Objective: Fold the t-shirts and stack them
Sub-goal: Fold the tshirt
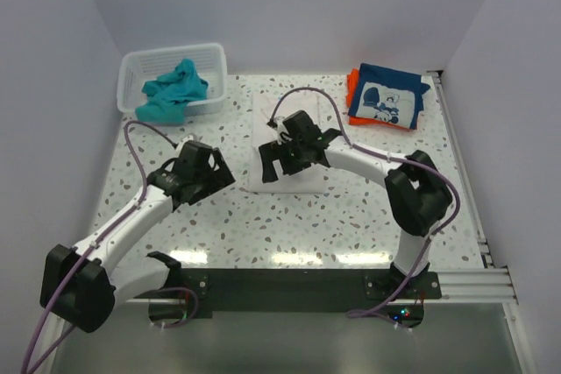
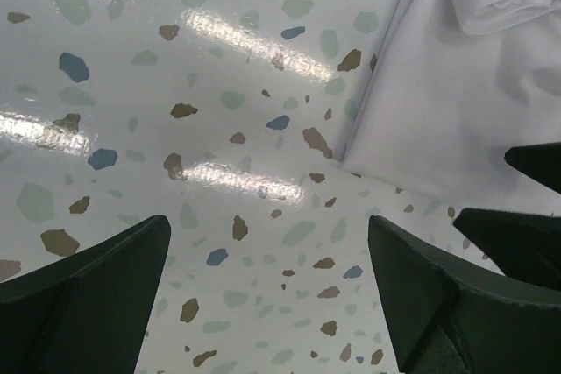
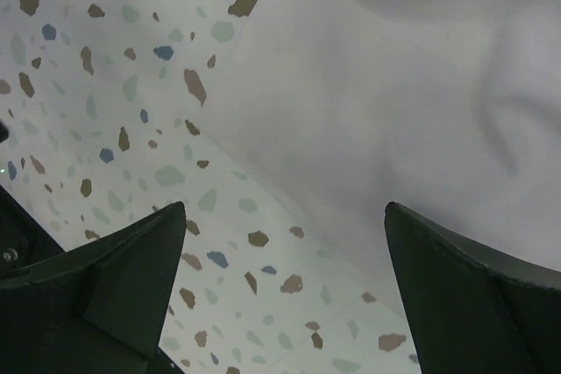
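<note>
A folded white t-shirt (image 1: pixel 302 179) lies at the table's middle. My right gripper (image 1: pixel 273 162) hovers over its left edge, open and empty. In the right wrist view the open gripper (image 3: pixel 285 208) spans the edge of the white cloth (image 3: pixel 394 85). My left gripper (image 1: pixel 215 177) stands open over bare table just left of that shirt. The left wrist view shows this gripper (image 2: pixel 269 221) empty, with the white shirt (image 2: pixel 456 85) at the upper right. A teal t-shirt (image 1: pixel 175 92) lies crumpled in the basket. A folded navy printed t-shirt (image 1: pixel 386 98) rests on an orange one (image 1: pixel 353 85) at the back right.
The white mesh basket (image 1: pixel 131 63) stands at the back left corner. Tips of the right arm's dark fingers (image 2: pixel 526 164) show at the right edge of the left wrist view. White walls close in the table on three sides.
</note>
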`<act>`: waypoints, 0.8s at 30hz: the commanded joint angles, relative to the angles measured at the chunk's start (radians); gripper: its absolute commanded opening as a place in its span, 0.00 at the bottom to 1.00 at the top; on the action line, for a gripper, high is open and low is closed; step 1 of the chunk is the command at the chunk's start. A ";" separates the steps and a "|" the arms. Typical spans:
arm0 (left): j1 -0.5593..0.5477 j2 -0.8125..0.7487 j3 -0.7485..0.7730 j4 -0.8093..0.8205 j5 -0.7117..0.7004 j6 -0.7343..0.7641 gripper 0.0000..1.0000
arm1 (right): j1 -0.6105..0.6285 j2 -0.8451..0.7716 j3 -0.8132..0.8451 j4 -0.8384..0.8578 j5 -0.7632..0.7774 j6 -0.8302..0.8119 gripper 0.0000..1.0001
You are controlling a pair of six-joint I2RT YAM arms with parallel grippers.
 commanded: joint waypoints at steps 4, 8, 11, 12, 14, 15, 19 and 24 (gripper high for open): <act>0.010 -0.074 -0.036 -0.057 -0.070 -0.023 1.00 | -0.013 0.158 0.189 0.059 -0.006 -0.043 0.99; 0.008 -0.071 -0.039 -0.061 -0.074 -0.014 1.00 | -0.029 0.250 0.281 0.070 0.023 -0.050 0.99; 0.008 -0.058 -0.050 -0.044 -0.054 -0.014 1.00 | -0.057 0.293 0.338 0.122 0.005 -0.022 0.99; 0.008 -0.048 -0.056 -0.028 -0.035 -0.014 1.00 | -0.068 0.304 0.351 0.130 -0.003 -0.013 0.99; 0.008 -0.041 -0.064 -0.015 -0.019 -0.014 1.00 | -0.101 0.335 0.390 0.162 -0.038 0.025 0.99; 0.008 -0.036 -0.067 -0.005 -0.010 -0.013 1.00 | -0.114 0.367 0.409 0.166 -0.053 0.035 0.99; 0.008 -0.036 -0.070 0.008 0.019 -0.002 1.00 | -0.186 0.433 0.495 0.211 -0.092 0.104 0.99; 0.008 -0.053 -0.087 0.012 0.029 0.001 1.00 | -0.217 0.430 0.553 0.157 -0.110 0.070 0.99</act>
